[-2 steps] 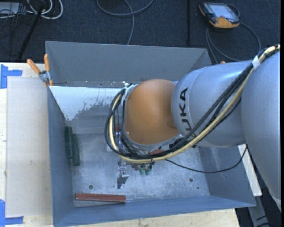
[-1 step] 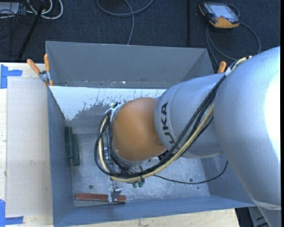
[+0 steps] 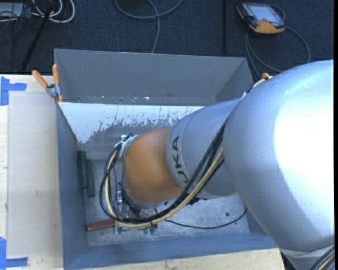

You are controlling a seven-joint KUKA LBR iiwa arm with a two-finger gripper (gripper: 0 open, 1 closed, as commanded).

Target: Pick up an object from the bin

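Note:
My gripper [image 3: 130, 209] is down in the front left part of the bin, its body mostly hidden under the arm's wrist. A reddish-brown flat stick [image 3: 101, 225] lies on the bin floor just left of the gripper, close to the front wall, its right end running under the gripper. A long dark green bar [image 3: 84, 173] lies along the left wall, a little further to the left and back.
The arm, with its orange cover and looping cables, hides the middle and right of the bin floor. A thin dark cable trails over the floor at the front right. The sloped front and left walls stand close by.

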